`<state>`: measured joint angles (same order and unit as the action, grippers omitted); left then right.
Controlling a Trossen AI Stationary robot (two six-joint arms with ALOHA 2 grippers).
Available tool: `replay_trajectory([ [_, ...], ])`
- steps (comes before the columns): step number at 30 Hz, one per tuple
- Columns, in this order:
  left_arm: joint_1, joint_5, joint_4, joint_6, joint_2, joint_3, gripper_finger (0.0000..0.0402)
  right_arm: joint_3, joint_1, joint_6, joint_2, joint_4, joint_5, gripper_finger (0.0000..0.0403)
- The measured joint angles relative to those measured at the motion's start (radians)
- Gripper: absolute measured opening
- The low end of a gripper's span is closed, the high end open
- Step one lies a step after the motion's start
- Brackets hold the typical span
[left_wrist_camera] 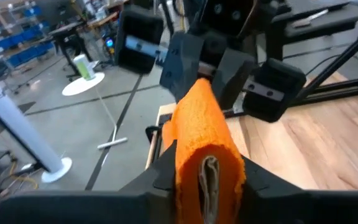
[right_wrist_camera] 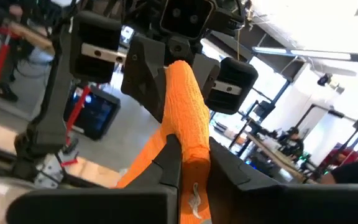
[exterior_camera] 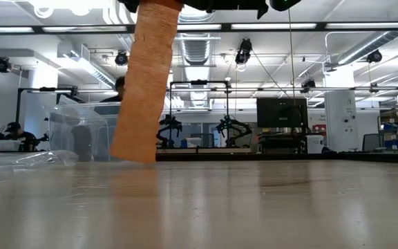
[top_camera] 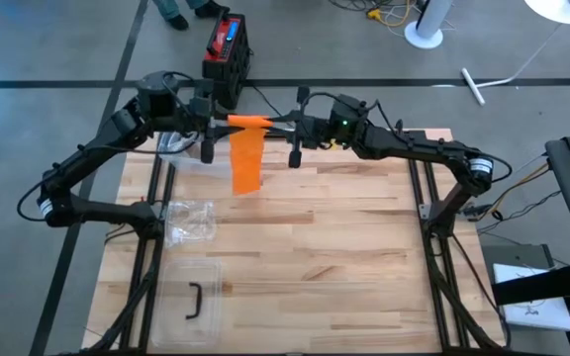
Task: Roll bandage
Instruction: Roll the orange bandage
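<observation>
- Two grippers meet in the air over the far half of your wooden table (top_camera: 344,237), facing each other with an orange bandage (top_camera: 247,158) held between them.
- Your left gripper (top_camera: 228,120) clamps one end of the rolled part; in its wrist view the roll (left_wrist_camera: 205,143) sits pinched between the dark fingers (left_wrist_camera: 164,169).
- Your right gripper (top_camera: 270,124) grips the opposite end, its fingers (right_wrist_camera: 171,163) pressed tight against the roll on both sides.
- From the roll, a loose tail of bandage hangs down toward the table; in the low view the strip (exterior_camera: 146,83) drops slightly tilted, its lower edge close to the tabletop.
- On the left side you see crumpled clear plastic wrap (top_camera: 191,222), and nearer the front a clear plastic tray (top_camera: 192,300) holding a small dark piece.
</observation>
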<state>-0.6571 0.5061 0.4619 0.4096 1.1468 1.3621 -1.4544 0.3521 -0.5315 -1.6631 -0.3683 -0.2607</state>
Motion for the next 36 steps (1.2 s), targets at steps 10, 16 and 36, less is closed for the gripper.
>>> replay_trajectory([
  [10, -0.003, -0.045, 0.079, 0.024, -0.046, 0.0, 0.0187, -0.001, -0.001, -0.135, 0.086, 0.086, -0.01, 0.0034],
  [16, -0.006, -0.014, 0.073, -0.022, -0.009, -0.001, 0.0244, -0.001, -0.001, -0.189, 0.13, 0.125, -0.115, 0.0035],
  [36, 0.02, 0.165, -0.156, -0.069, 0.139, 0.018, 0.0161, -0.001, 0.02, 0.165, 0.151, 0.213, -0.127, 0.0036],
])
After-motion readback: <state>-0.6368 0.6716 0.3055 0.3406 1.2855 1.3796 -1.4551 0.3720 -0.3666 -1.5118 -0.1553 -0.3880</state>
